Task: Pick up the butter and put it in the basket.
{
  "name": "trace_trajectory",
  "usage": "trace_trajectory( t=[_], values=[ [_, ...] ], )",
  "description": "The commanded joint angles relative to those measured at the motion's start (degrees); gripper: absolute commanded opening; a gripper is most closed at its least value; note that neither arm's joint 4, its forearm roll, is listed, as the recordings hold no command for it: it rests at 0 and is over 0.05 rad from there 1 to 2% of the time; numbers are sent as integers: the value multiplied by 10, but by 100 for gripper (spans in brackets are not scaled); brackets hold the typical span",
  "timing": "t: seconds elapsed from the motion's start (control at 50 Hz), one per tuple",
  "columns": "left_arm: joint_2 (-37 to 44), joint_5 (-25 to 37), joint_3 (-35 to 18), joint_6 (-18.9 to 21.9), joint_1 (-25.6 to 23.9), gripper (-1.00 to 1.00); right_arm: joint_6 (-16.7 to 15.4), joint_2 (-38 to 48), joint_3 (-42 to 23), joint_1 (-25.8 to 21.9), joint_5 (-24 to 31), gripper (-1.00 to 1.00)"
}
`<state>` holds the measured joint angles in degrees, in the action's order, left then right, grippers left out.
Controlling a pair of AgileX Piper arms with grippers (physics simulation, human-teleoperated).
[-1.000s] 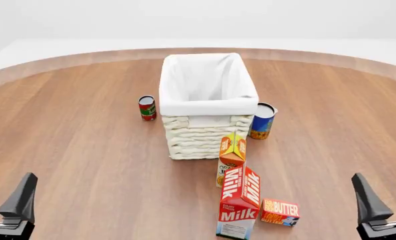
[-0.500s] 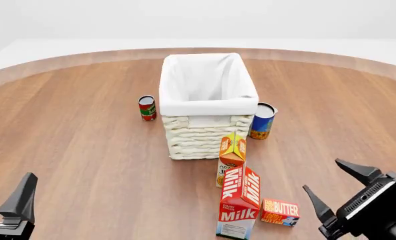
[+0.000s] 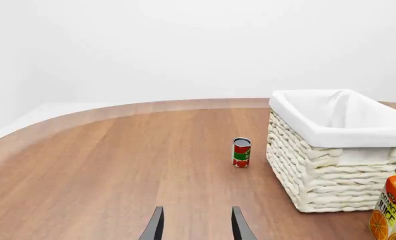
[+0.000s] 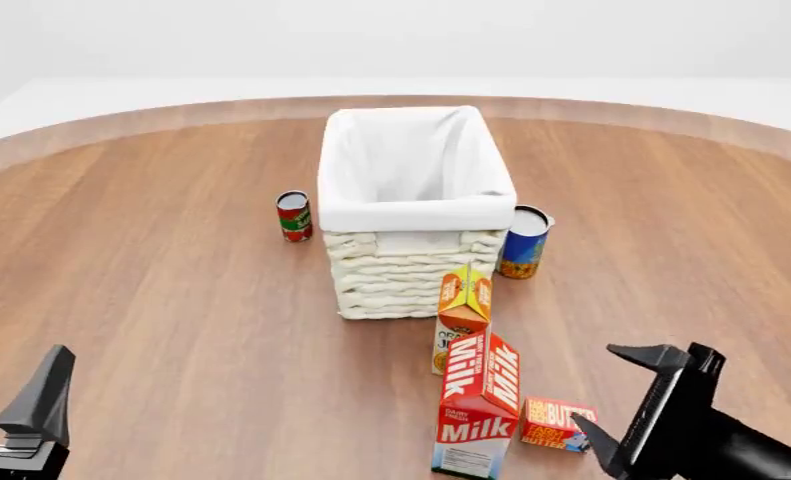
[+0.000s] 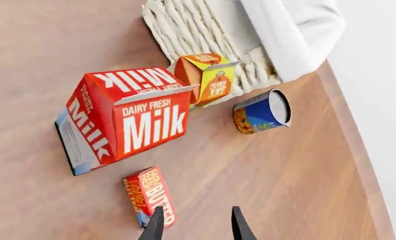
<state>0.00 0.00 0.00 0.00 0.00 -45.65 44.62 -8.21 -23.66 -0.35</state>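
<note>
— Where is the small flat red butter box (image 4: 557, 423) with yellow lettering?

— On the wooden table (image 4: 168, 300), just beside the right gripper (image 4: 622, 400), whose jaws stand wide and hold nothing. A tall red-and-white milk carton (image 4: 478, 405) stands beside it.

— And the cream wicker basket (image 4: 415, 215)?

— Well beyond those jaws. The left gripper (image 3: 195, 226) is parted too, empty.

cans 2 (image 4: 294, 215) (image 4: 523, 241) (one red) | cartons 2 (image 4: 463, 311) (image 4: 479, 403) | butter 1 (image 4: 557, 423) | basket 1 (image 4: 409, 270)
</note>
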Motion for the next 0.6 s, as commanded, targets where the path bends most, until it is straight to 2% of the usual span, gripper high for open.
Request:
trace_trajectory(
  t=[0.02,0.1,0.12,0.28,0.6],
  values=[
    [0,0,0,0,0,100,-28,11,34,-71,45,100],
    [0,0,0,0,0,100,-46,28,43,-51,44,100],
    [0,0,0,0,0,100,-62,33,51,-42,37,100],
    [0,0,0,0,0,100,-78,26,52,-19,64,100],
    [0,0,0,0,0,100,-72,33,49,-16,57,100]
  ],
)
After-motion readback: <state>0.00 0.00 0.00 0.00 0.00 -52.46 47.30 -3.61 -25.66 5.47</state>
